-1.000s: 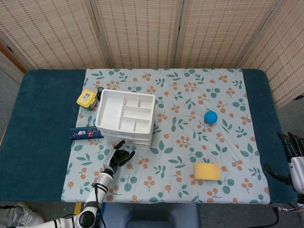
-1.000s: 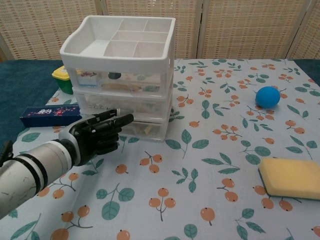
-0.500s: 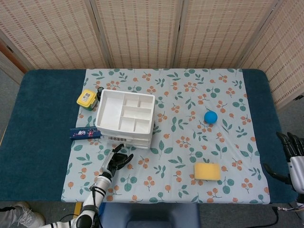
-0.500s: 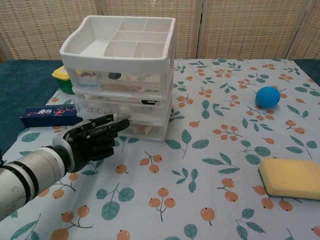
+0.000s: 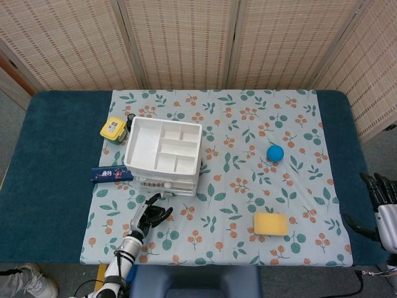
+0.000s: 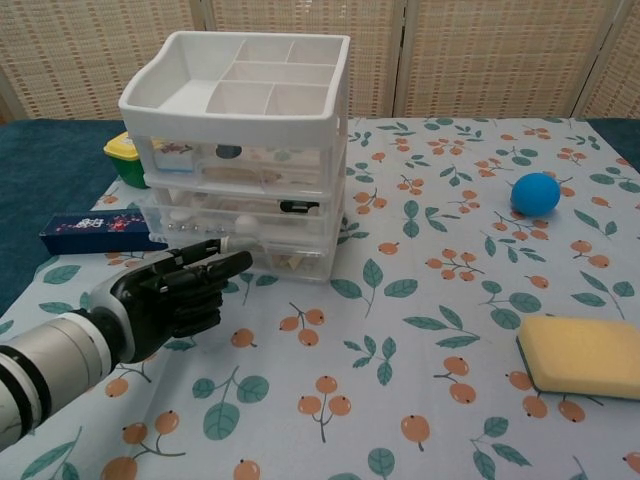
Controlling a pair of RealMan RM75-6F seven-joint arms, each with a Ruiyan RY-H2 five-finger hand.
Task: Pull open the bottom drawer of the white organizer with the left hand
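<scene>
Head view shows the table (image 5: pixel 56 186) with dark blue margins on both sides and a floral cloth (image 5: pixel 236 205) over the middle; wicker screens (image 5: pixel 186 43) close off the far edge. The organizer (image 5: pixel 164 155) stands on the cloth's left part, well back from the near edge. Bare cloth lies in front of it, taken up only by the left hand (image 5: pixel 151 216). Just beside the organizer to the left are a yellow tub (image 5: pixel 112 129) and a dark blue packet (image 5: pixel 112 174). A blue ball (image 5: pixel 275 153) and a yellow sponge (image 5: pixel 270 224) lie well apart on the right, with wide bare cloth between them and the organizer.

From the chest camera, the organizer (image 6: pixel 240 150) is white, with a divided open tray on top and clear-fronted drawers stacked below. The bottom drawer (image 6: pixel 285 260) sits roughly in line with the frame, and small items show through its front. The drawer above it juts slightly forward.

The left hand (image 6: pixel 170 292) is black, fingers partly curled and pointing toward the lower drawers, fingertips (image 6: pixel 237 260) close to the fronts; I cannot tell whether they touch or hold anything. The right hand (image 5: pixel 378 198) hangs off the table's right edge, fingers spread, empty.
</scene>
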